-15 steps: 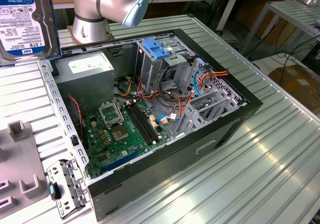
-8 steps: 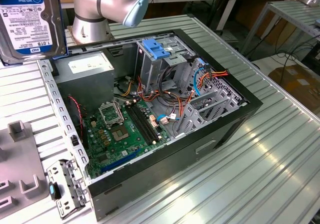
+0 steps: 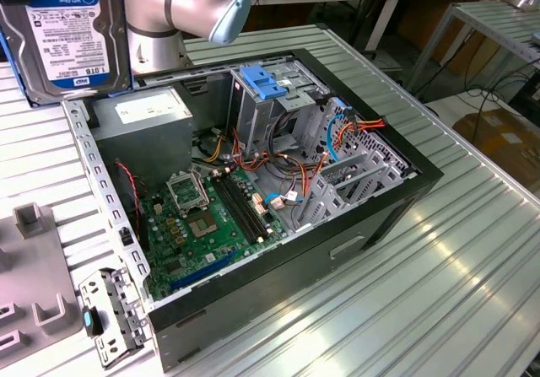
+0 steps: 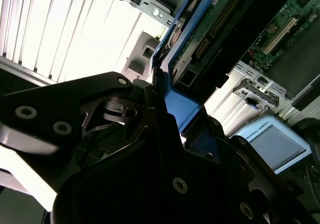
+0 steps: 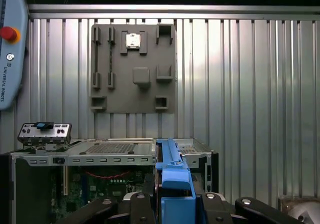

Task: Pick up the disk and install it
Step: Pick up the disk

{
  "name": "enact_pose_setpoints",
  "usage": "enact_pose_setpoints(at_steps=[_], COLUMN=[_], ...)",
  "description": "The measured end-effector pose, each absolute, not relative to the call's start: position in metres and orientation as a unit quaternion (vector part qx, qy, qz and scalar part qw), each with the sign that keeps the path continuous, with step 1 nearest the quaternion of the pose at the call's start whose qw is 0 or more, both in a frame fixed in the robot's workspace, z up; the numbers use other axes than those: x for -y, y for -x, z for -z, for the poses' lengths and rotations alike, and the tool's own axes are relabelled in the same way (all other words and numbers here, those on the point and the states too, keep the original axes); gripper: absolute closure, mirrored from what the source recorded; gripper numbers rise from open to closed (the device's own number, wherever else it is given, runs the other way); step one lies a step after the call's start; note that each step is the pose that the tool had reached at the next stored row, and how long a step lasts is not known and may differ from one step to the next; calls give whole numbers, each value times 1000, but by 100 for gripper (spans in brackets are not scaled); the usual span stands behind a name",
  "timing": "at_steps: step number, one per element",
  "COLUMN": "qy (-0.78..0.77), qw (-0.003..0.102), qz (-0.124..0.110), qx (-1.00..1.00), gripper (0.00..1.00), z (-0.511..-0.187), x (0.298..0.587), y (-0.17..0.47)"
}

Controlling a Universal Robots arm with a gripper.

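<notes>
The disk (image 3: pixel 72 35), a silver hard drive with a blue and white label, hangs upright and clear of the table at about ten o'clock in the exterior view, label facing the camera. The robot arm (image 3: pixel 181 2) rises just beside it, toward twelve o'clock.

In both wrist views the gripper (image 5: pixel 175 204) (image 4: pixel 177 108) is closed on the disk (image 5: pixel 172 169) (image 4: pixel 200 38), its black fingers (image 5: pixel 142 206) pressed to either side of the blue plastic rail along the drive's edge. The second wrist view shows the drive's green circuit board side.

The open computer case (image 3: pixel 337 250) lies on the ribbed metal table (image 3: pixel 447 293) at the centre of the exterior view. Inside it, the green motherboard (image 3: pixel 202 225) sits toward seven o'clock, a grey power supply (image 3: pixel 143 115) toward ten o'clock, and a metal drive cage topped by a blue latch (image 3: pixel 266 82) toward twelve o'clock. Red, orange and blue cables run between them.

A grey parts tray (image 3: pixel 25 267) rests on the table at nine o'clock of the case, and a small metal bracket (image 3: pixel 105 318) lies at the case's seven o'clock corner.
</notes>
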State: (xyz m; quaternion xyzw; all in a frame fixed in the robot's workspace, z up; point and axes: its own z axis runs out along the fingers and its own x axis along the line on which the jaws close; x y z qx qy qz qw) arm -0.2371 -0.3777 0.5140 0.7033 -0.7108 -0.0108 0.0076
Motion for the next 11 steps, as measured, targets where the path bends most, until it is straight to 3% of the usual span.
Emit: enact_pose_setpoints(at_steps=[11], qy=[-703], qw=[8], qz=[11], qx=[711], gripper=[63], z=[-514], x=[379], y=[209])
